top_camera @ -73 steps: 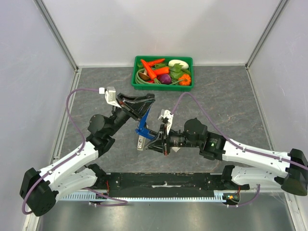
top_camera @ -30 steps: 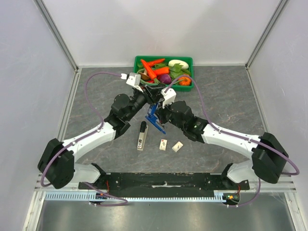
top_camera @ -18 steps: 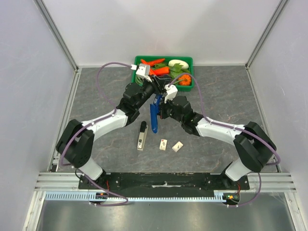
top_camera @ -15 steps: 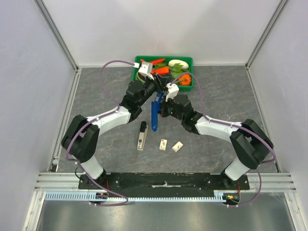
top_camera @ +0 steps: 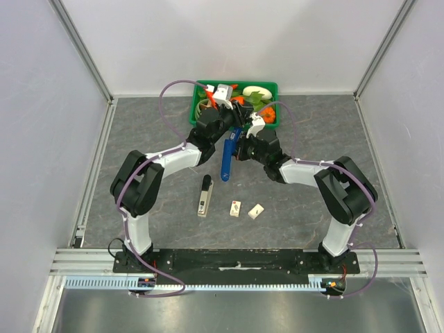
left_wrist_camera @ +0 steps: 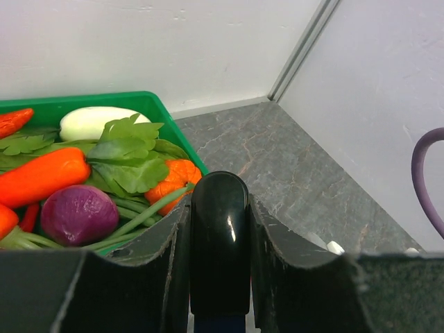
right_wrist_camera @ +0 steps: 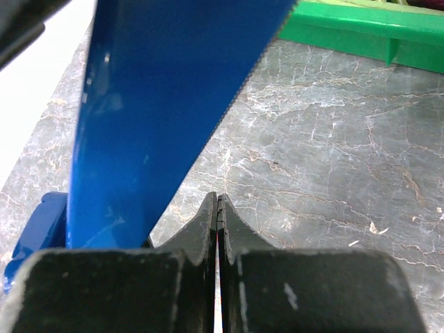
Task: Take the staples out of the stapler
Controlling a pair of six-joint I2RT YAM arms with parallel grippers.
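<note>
— Grey marbled bench (top_camera: 333, 139), far side: left gripper (left_wrist_camera: 220, 215) clamped on long blue and black stapler (top_camera: 227, 158), raised, probably for access.
— Right gripper (right_wrist_camera: 218, 202) pinched shut alongside. Narrow cream-white stapler (top_camera: 204, 196) lying nearer, untouched.

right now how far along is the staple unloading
Done, maybe: two small pale pieces lie by the cream-white stapler, possibly staple strips; I can't tell. In hand: the left gripper clamps the blue stapler by its black end, the right gripper shut beside it. Left: the cream-white stapler lies untouched; whether it's emptied isn't visible.
</note>
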